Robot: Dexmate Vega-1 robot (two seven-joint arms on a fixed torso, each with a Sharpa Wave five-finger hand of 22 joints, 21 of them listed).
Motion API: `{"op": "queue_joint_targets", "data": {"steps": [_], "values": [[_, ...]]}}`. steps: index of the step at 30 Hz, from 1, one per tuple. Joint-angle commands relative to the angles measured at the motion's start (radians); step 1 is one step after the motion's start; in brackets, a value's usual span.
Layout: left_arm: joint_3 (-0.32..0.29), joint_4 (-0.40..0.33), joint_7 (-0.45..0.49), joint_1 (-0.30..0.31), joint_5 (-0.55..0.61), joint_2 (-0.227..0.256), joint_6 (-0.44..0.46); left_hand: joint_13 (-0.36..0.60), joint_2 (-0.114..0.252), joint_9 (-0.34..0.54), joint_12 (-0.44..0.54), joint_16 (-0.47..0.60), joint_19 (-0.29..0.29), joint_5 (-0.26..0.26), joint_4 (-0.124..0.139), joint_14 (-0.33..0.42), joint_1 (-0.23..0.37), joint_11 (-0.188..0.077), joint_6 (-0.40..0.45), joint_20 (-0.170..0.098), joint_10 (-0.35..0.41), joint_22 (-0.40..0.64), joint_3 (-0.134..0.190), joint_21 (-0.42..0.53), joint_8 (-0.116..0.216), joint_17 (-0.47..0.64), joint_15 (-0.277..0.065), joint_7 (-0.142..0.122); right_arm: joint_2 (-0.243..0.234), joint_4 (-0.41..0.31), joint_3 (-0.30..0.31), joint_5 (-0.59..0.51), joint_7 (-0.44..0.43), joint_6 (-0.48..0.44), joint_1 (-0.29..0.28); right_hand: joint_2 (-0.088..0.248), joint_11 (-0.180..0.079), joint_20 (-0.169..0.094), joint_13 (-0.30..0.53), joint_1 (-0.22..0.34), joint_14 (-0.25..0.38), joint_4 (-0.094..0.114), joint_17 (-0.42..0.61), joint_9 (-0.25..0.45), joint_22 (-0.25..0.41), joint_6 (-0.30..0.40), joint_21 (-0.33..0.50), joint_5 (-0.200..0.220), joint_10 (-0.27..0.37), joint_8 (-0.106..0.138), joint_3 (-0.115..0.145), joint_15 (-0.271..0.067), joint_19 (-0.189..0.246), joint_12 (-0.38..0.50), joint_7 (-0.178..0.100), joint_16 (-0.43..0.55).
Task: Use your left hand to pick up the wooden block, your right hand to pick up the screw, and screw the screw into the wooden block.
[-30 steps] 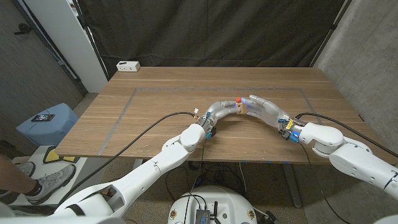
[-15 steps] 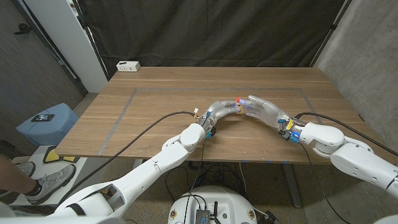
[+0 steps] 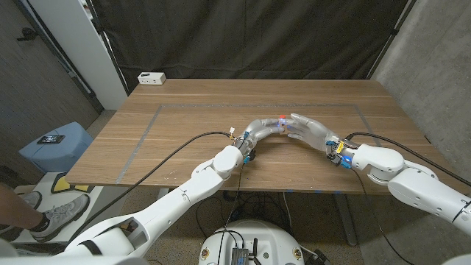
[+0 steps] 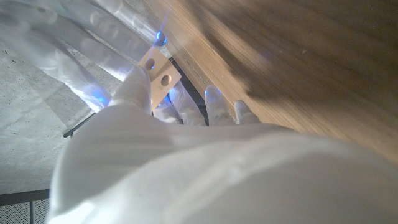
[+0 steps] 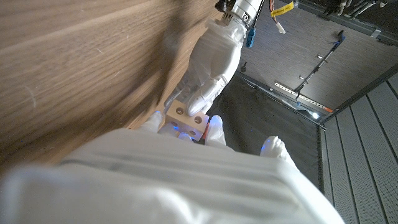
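My left hand (image 3: 259, 132) holds the small wooden block (image 3: 277, 126) just above the middle of the table. Two round holes show in the block's (image 4: 159, 69) pale face, and my left hand (image 4: 155, 149) grips it from the left. My right hand (image 3: 309, 129) reaches in from the right, its fingers meeting the block's top. The screw's red head (image 3: 282, 118) peeks out between those fingertips, and its shaft is hidden. In the right wrist view the block (image 5: 186, 118) sits between the left hand (image 5: 212, 56) and my right hand (image 5: 174, 177).
The wooden table (image 3: 184, 110) carries a grey taped rectangle outline. A white power strip (image 3: 151, 77) lies at its far left corner. Black cables run from both wrists off the near edge. A person's shoe (image 3: 55, 213) is on the floor at left.
My right hand has shifted a little to the left, reaching further over the block's top. The screw's red head is now more covered. The left hand has kept the block in place.
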Motion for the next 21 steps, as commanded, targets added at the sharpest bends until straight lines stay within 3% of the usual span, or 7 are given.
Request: {"op": "queue_joint_targets", "data": {"steps": [1, 21], "values": [[0.001, 0.002, 0.001, -0.002, 0.001, -0.001, 0.001, 0.001, 0.004, 0.003, 0.001, 0.006, -0.006, 0.007, 0.003, -0.002, 0.002, -0.001, 0.010, -0.001, -0.003, 0.005, 0.004, 0.004, 0.006, 0.002, -0.069, -0.002, -0.007, -0.002, 0.009, 0.009, -0.005, 0.002, -0.009, 0.005, -0.004, 0.002, 0.003, 0.006, -0.151, -0.001, 0.003, 0.000, 0.004, 0.006, 0.006, 0.005, -0.119, 0.004, 0.005, 0.003, 0.002, 0.006, 0.001, 0.004], [0.004, 0.005, -0.003, -0.004, 0.005, -0.001, -0.001, 0.001, 0.004, 0.003, -0.001, 0.006, -0.007, 0.008, 0.003, -0.004, 0.003, 0.000, 0.007, 0.000, -0.007, 0.005, 0.004, 0.004, 0.005, 0.002, -0.069, -0.004, -0.041, -0.008, 0.068, 0.030, -0.027, 0.003, -0.057, 0.006, -0.003, 0.001, 0.003, 0.006, -0.150, -0.001, 0.003, 0.001, 0.004, 0.010, 0.006, 0.005, -0.117, 0.002, 0.006, 0.003, 0.004, 0.006, 0.002, 0.005]]}}
